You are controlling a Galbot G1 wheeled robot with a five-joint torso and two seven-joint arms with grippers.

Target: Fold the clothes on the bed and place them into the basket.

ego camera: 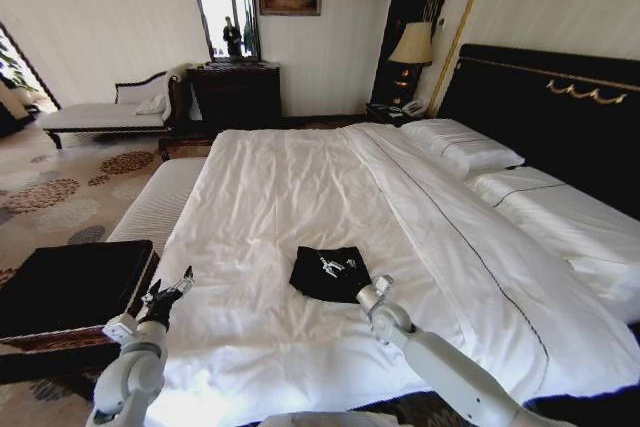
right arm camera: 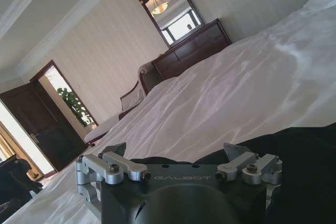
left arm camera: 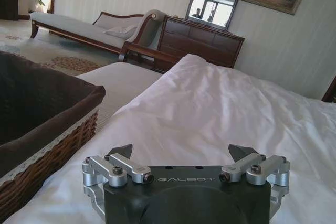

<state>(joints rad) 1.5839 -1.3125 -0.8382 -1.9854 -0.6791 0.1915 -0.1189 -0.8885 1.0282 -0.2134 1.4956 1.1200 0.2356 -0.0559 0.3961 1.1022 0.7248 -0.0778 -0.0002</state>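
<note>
Head view: left gripper hovers open at the bed's near-left edge, the lined wicker basket just beside it on its outer side. Right gripper hovers over the folded black T-shirt.

Left wrist view: jaws spread wide over bare white duvet; basket rim close alongside.

Right wrist view: jaws wide, empty; black fabric directly ahead and beneath.

Judgement: pinch through all layers at the edge so the fold holds when lifted.

bed: white duvet | folded black T-shirt near foot | pillows at headboard
</note>
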